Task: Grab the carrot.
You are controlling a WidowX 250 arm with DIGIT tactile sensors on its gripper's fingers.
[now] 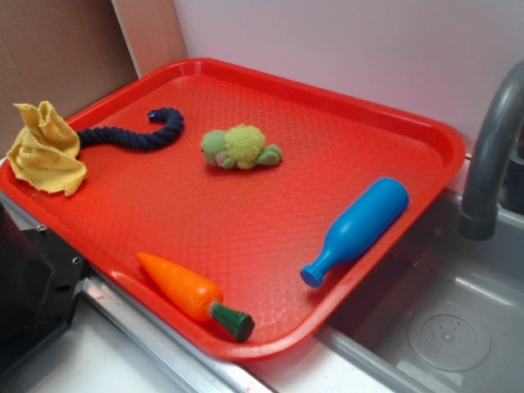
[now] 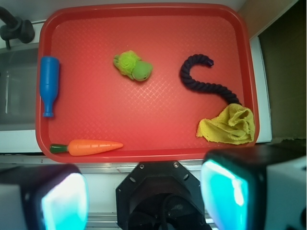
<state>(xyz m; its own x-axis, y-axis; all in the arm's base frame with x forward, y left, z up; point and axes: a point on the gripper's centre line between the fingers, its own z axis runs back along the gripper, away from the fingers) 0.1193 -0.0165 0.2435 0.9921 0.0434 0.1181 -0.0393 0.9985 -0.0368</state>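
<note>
The carrot point(image 1: 190, 291) point(image 2: 91, 146), glossy orange with a dark green stem end, lies flat near the front rim of the red tray point(image 1: 344, 106) point(image 2: 144, 14). In the wrist view it sits at the tray's lower left, pointed tip toward the right. My gripper point(image 2: 144, 199) hangs high above the robot base, off the tray's near edge, open with nothing between its cyan-lit fingers point(image 2: 225, 191). It is well apart from the carrot. In the exterior view the gripper does not show.
On the tray also lie a blue plastic bottle point(image 1: 358, 228) point(image 2: 49, 84), a green-yellow plush toy point(image 1: 240, 147) point(image 2: 134, 66), a dark blue rope point(image 1: 139, 135) point(image 2: 201, 79) and a yellow cloth point(image 1: 45, 150) point(image 2: 228, 124). A sink with a grey faucet point(image 1: 491, 155) is beside the tray.
</note>
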